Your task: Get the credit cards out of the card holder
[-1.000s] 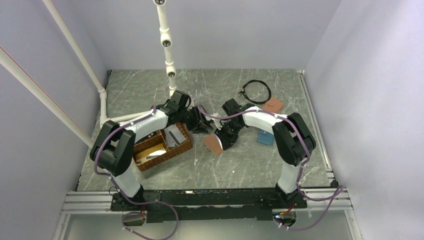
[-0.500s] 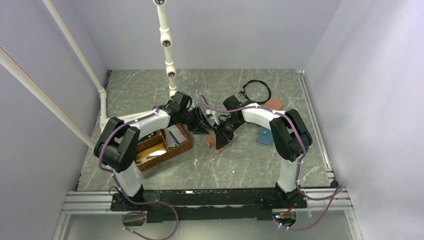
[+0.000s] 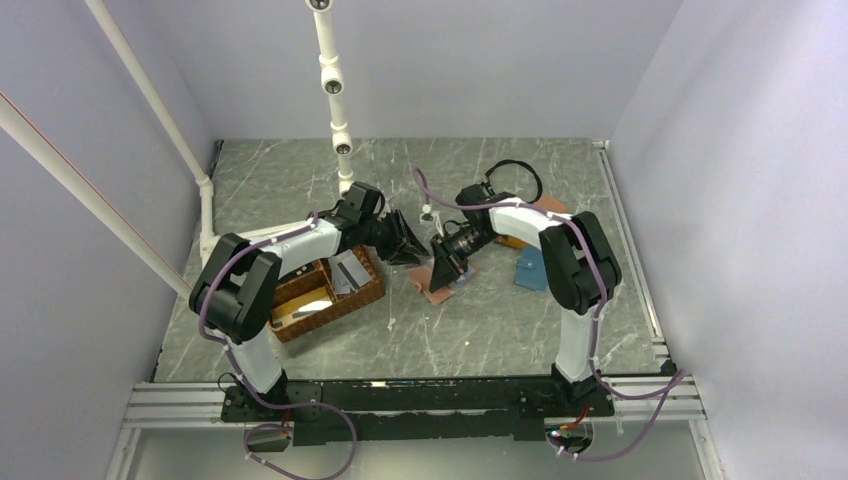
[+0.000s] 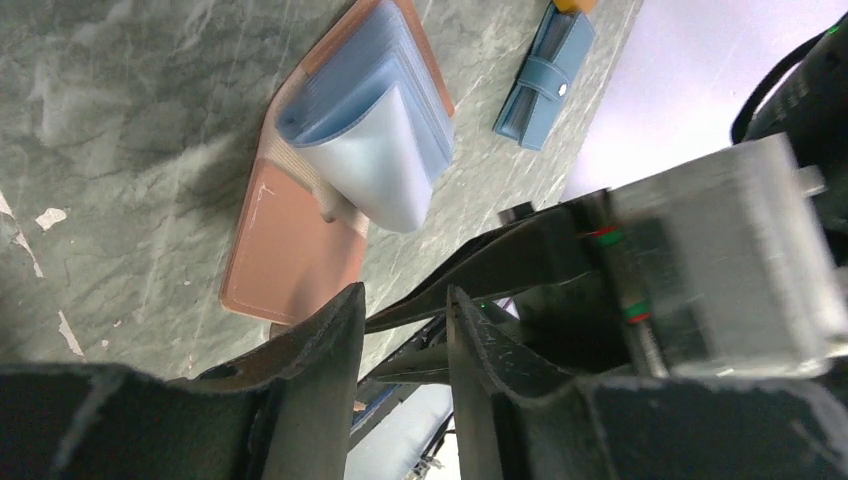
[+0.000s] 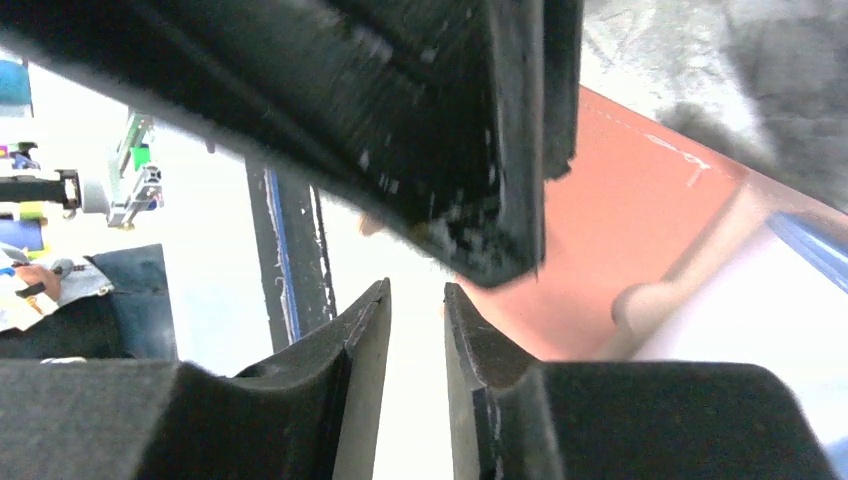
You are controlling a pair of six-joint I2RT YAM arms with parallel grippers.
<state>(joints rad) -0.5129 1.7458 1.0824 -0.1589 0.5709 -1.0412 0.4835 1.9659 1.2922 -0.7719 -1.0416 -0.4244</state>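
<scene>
**Both grippers nose to nose over the open card holder**

Your left gripper (image 3: 407,243) hangs low over the table (image 3: 480,330) with its fingers spread partway. Its wrist camera shows light through the gap and nothing pinched there. Close in front of its tips are the two black fingers of your right gripper (image 3: 446,267), pointed back toward it. Those fingers are only narrowly parted, and the right wrist camera shows the slit between them bare. Whether the two grippers actually touch cannot be told from these views.

The card holder (image 4: 290,250) lies open on the table, just beneath and a little beyond the right gripper's tips. From the left gripper it is ahead and a little toward you. One salmon-pink half lies flat, and the light-blue pockets (image 4: 385,150) fan up from the other half. Neither gripper has hold of it. Whether any card sits inside the pockets is not visible.

Grey credit cards (image 3: 349,271) lie in the wicker basket (image 3: 368,296). The basket sits behind the left gripper, partly under that arm's forearm, on the side away from the right gripper.

A teal-blue wallet (image 4: 545,75) lies closed on the table beyond the card holder as the left gripper sees it, on the inner side of your right arm. A black cable loop (image 3: 515,182) lies on the far side of the right arm, well apart from both grippers.
</scene>
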